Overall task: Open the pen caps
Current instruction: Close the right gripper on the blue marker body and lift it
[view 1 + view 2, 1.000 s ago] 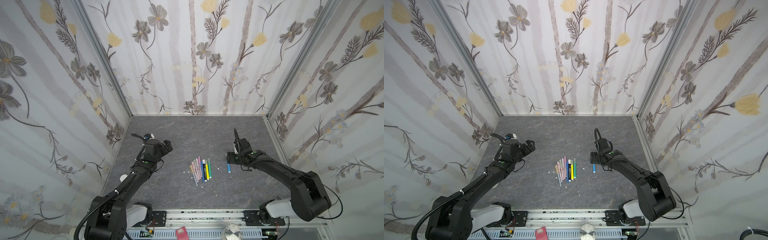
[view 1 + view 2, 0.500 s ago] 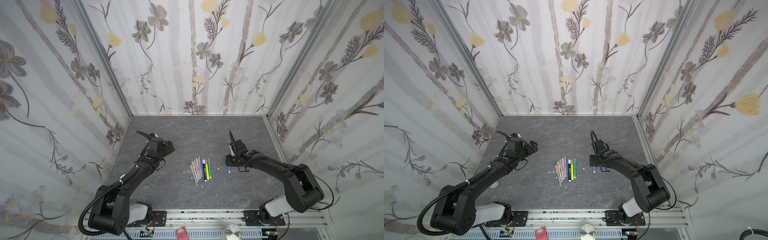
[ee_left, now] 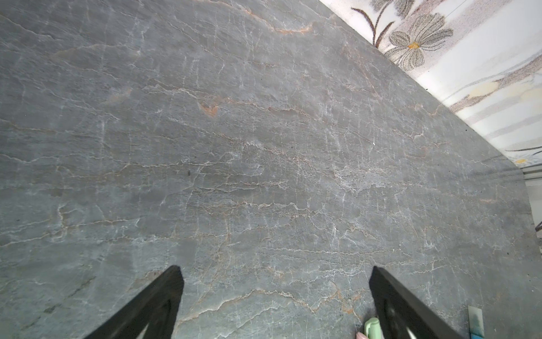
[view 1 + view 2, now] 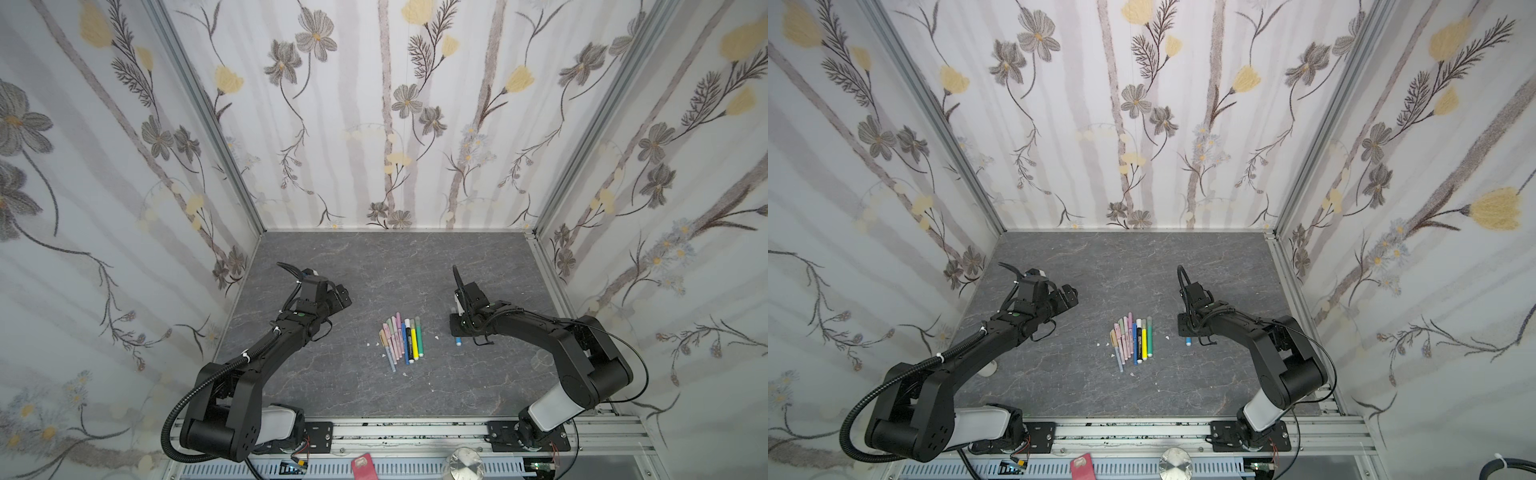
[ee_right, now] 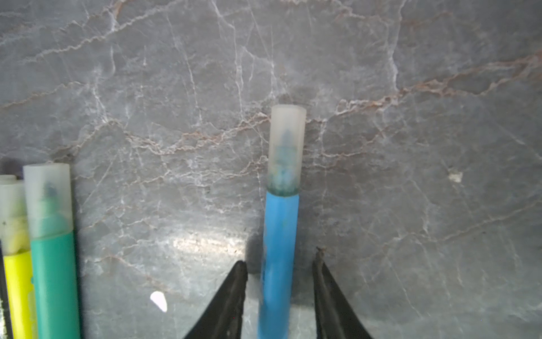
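Off to right of row of capped pens (image 4: pixel 401 340): blue pen (image 5: pixel 278 249), frosted cap (image 5: pixel 286 146) on, flat on grey table (image 4: pixel 374 270). Straddled by right gripper (image 5: pixel 280 264), fingers (image 5: pixel 231 293) flanking barrel, slim gaps both sides, not clamped. Nearby in right wrist view, green pen (image 5: pixel 54 278), yellow pen (image 5: pixel 20 287), caps on. Farther left, left gripper (image 3: pixel 275 273) spread wide, holding nothing, pale green cap (image 3: pixel 372 328) just beside one finger.

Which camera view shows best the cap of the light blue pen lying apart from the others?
The right wrist view: the cap is close, frosted, still on the blue pen. Both top views show only a tiny end; the left wrist view misses it.
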Controlling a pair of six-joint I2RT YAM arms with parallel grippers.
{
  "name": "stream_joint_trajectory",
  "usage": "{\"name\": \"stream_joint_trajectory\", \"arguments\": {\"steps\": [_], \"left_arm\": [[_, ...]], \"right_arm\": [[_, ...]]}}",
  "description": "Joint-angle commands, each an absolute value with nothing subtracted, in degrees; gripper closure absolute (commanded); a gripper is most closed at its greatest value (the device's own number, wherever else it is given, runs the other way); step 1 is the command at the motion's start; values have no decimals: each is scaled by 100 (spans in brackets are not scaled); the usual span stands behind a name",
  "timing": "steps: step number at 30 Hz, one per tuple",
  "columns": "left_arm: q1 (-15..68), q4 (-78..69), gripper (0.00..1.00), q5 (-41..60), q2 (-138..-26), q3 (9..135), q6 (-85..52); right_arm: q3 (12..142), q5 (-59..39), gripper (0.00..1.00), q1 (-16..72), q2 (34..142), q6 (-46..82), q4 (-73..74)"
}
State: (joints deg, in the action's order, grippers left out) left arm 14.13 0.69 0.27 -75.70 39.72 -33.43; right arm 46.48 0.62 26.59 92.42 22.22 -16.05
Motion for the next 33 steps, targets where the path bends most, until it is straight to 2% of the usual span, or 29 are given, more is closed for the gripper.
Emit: {"name": "stream_joint_trajectory", "arguments": {"steps": [1,8,13,19,26,33], "left_arm": [[1415,-22,0,169,-7604,4091,-3397],[1419,-9,4,398,-7586,4184,-3374],[1469,26,7,643,-7538,4299,-3378],[1749,92,8,1132,-7493,4620,-3297],[2404,-124,8,2095,-7814,5089,-3494],[3121,-901,12,2483,-8303,5278,-4005]], "right_arm": [[4555,-17,65,2663,9333,2198,-1697],[4434,-170,78,2663,9393,2138,-1635],[4395,-290,84,2663,9300,2059,-1620],[4377,-980,92,2663,8599,1605,-1413],[4359,-1538,95,2665,7666,1310,-921],[4451,-1761,96,2663,7480,1338,-639]]}}
